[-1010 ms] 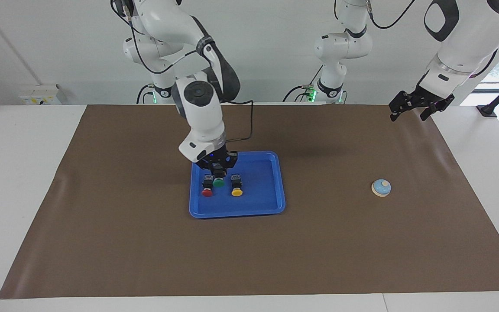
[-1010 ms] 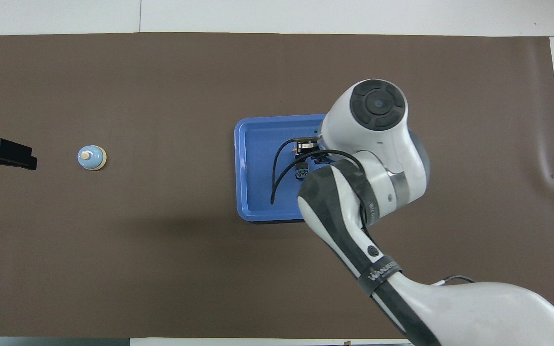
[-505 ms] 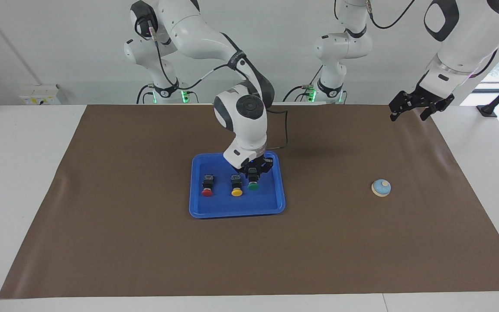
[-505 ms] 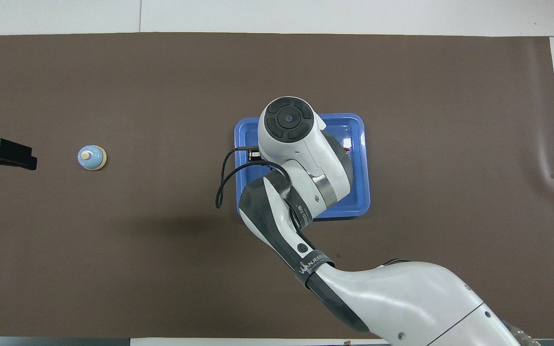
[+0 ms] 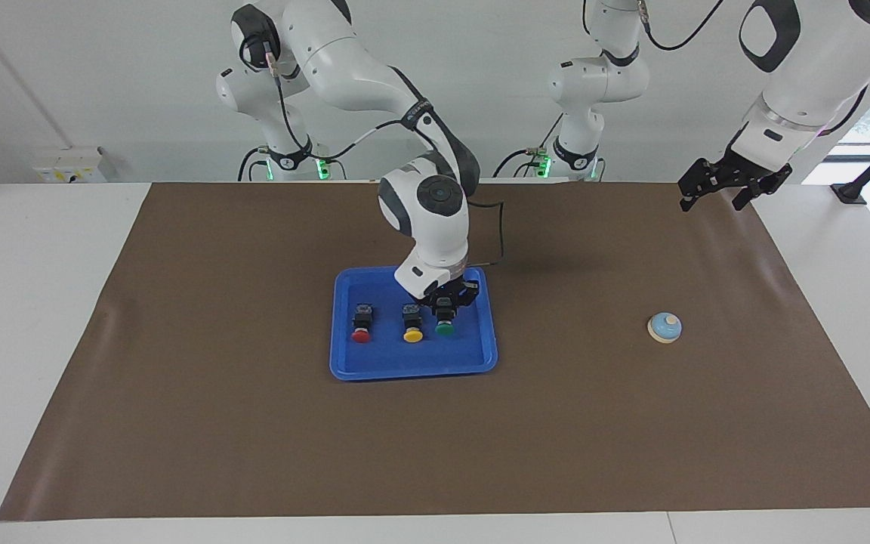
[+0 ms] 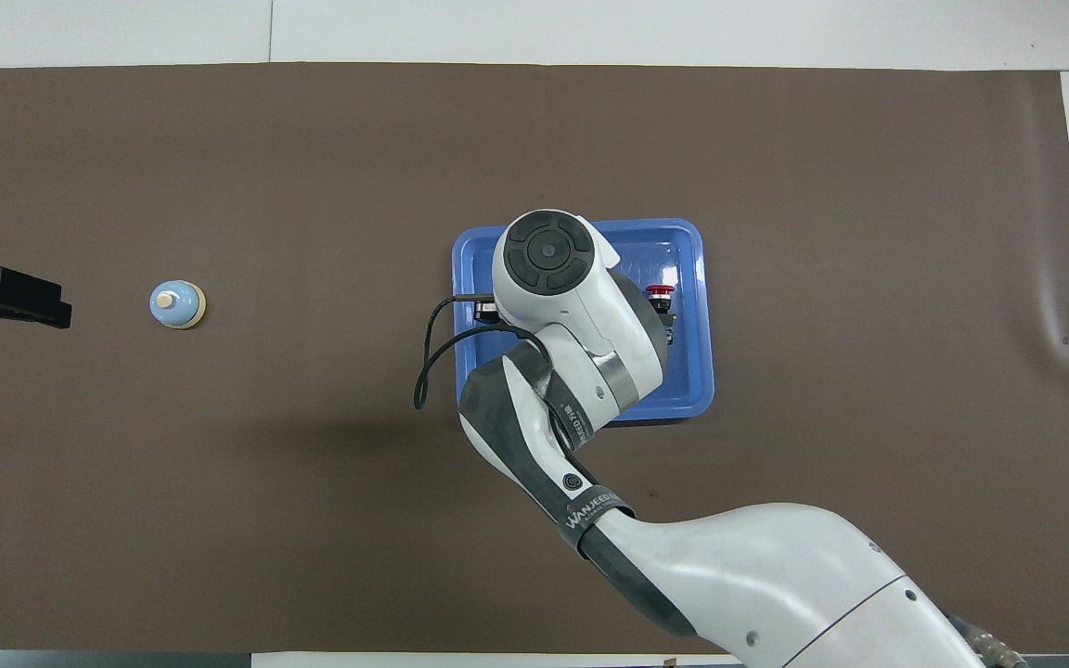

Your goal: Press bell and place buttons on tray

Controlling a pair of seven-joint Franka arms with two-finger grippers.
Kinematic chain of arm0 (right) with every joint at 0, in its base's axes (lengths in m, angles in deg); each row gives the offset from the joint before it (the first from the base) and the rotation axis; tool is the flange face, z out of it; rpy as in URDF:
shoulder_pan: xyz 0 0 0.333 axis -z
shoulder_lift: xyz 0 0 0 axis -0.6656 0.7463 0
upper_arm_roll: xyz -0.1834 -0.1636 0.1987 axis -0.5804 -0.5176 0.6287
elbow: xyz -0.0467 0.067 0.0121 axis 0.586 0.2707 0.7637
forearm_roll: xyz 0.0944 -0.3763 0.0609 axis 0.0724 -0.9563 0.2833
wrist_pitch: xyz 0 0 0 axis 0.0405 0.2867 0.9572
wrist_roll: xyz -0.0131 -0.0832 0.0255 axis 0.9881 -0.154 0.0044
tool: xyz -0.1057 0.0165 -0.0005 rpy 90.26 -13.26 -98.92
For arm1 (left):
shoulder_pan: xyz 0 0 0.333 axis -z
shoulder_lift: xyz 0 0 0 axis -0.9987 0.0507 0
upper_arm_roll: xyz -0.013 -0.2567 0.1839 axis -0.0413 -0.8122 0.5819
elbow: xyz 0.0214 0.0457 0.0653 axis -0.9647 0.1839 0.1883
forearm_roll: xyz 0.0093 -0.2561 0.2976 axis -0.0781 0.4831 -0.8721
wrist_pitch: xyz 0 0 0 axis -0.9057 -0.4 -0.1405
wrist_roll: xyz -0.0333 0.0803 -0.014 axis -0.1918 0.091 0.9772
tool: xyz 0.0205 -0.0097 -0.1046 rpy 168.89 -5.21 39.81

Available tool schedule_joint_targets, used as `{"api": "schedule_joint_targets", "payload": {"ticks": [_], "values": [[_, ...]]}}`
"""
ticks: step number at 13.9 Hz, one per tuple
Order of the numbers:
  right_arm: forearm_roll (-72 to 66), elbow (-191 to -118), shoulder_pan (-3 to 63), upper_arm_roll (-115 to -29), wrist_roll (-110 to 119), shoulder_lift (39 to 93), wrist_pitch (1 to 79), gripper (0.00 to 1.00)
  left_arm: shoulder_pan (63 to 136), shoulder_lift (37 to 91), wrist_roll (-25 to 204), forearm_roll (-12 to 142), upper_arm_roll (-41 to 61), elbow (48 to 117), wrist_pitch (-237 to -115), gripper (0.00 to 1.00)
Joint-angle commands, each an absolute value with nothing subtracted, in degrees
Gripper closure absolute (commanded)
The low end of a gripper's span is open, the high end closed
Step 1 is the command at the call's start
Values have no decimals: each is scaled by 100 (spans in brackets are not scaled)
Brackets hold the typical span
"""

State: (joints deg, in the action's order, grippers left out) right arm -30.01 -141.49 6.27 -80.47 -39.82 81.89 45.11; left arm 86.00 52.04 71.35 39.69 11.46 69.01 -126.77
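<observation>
Setting: brown mat (image 5: 254, 423) spread over a white counter (image 5: 27, 340), two white arms at work, white wall at the back.
Tray: bright blue plastic tray (image 5: 412, 366) mid-mat, roughly btwn the two arm bases.
Buttons: all three stand in a row inside the tray. Red-cap button (image 5: 361, 329) toward the right arm's end, yellow-cap button (image 5: 412, 328) in the middle, green-cap button (image 5: 444, 323) toward the left arm's end.
Right tool: right tool (image 5: 446, 296) is down in the tray, directly on the green-cap button's body, fingers either side of it. Looks clenched on it, cap pointing away from the robots. In the overhead view the arm's wrist covers most of the row; only the red cap (image 6: 659, 291) peeks out.
Left tool: left tool (image 5: 714, 189) waits raised over the mat's edge at its own end; fingers appear spread, holding nothing.
Bell: light-blue desk bell (image 5: 664, 328) w/ cream knob sits alone on the mat, well apart from the tray, toward the left arm's end.
Progress: placing looks nearly finished. Two buttons are set down and free; the third is at tray level and, by my read, only needs letting go.
Left to do: release and lift clear. Whether the bell was rung cannot be told; no tool is near it.
</observation>
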Motion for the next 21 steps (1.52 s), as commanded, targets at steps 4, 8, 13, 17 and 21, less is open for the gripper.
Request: {"api": "schedule_joint_targets", "payload": {"ticks": [4, 8, 13, 17, 21], "values": [[-3023, -14018, 648, -8118, -4075, 8093, 4077, 0, 8604, 5090, 7185, 3958, 1154, 6970, -12602, 0], [-3111, -14052, 1254, -8215, -3321, 7453, 3461, 0, 8604, 5090, 7185, 3958, 1154, 6970, -12602, 0], [-3533, -14280, 2157, -8206, -1838, 6469, 2619, 0, 8604, 5090, 7185, 3958, 1154, 6970, -12611, 0], [-3533, -14815, 3029, -8206, -543, 5520, 2028, 0, 8604, 5090, 7185, 3958, 1154, 6970, -12602, 0], [-3533, -14905, 3688, -8206, 222, 5079, 1598, 0, 8604, 5090, 7185, 3958, 1154, 6970, -12602, 0]]}}
